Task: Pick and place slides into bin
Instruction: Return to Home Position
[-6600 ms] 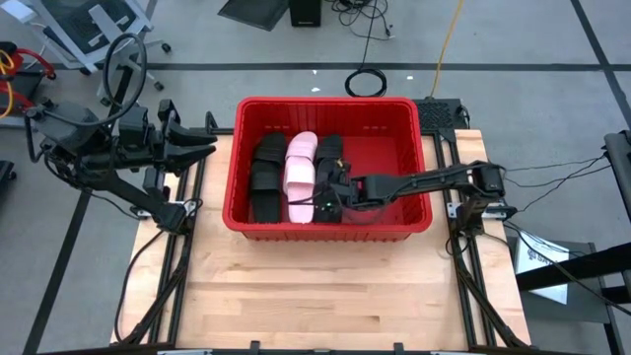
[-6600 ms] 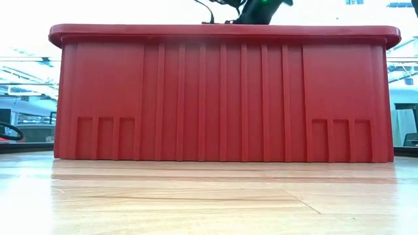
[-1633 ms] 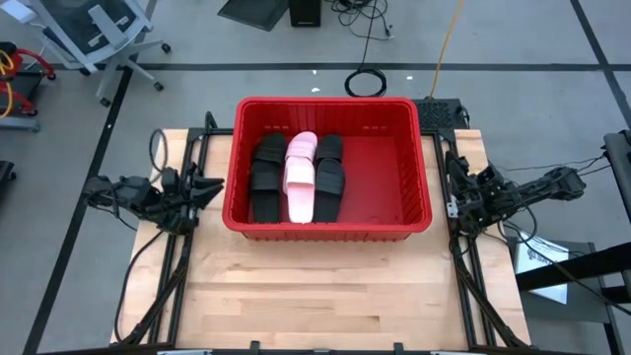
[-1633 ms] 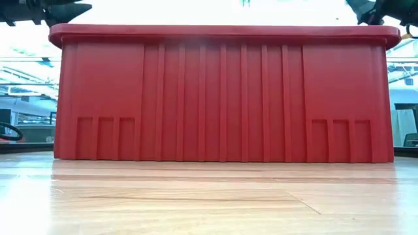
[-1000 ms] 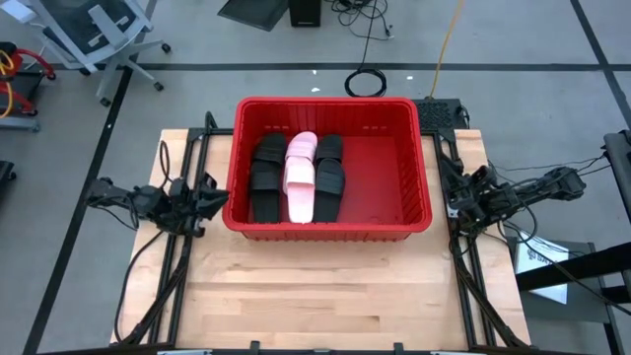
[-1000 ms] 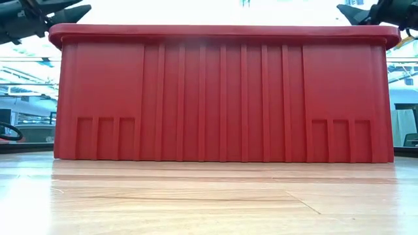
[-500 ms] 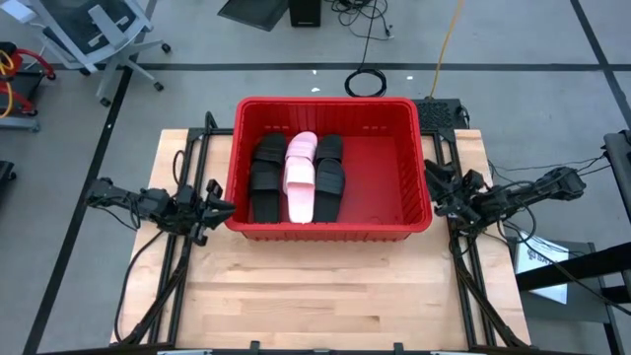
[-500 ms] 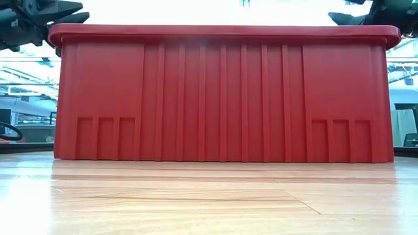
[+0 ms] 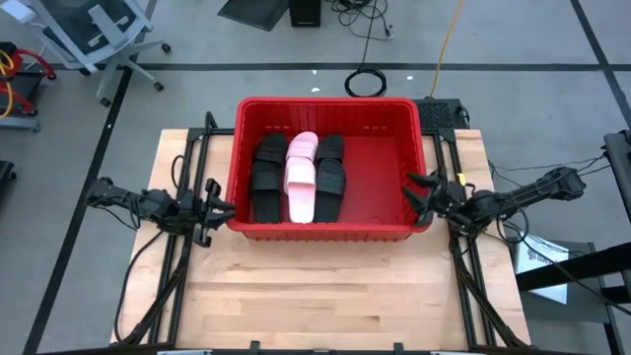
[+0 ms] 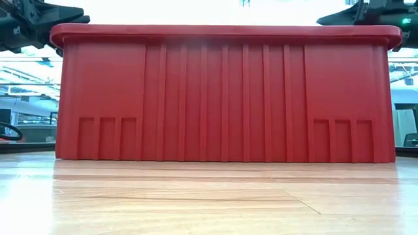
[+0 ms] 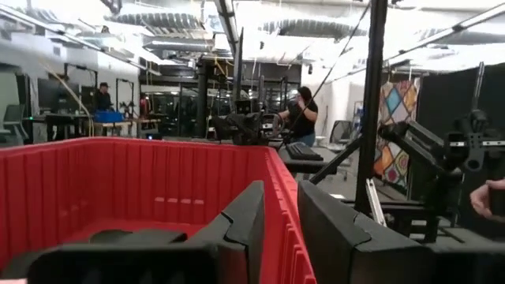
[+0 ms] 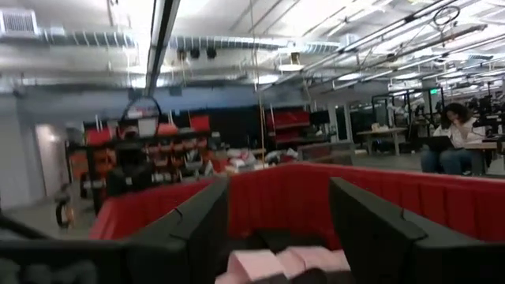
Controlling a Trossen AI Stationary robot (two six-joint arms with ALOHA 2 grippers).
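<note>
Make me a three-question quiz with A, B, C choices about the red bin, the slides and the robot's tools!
1. Where are the slides? A on the floor B inside the bin C in a tool
2. What colour is the middle slide? A pink B green C blue
3. The right tool is: A open, empty B shut on a slide C shut on a cable
Answers: 1 B, they lie side by side within its red walls. 2 A, pale pink between black slides. 3 A, its fingers stand apart, gripping nothing.
</note>
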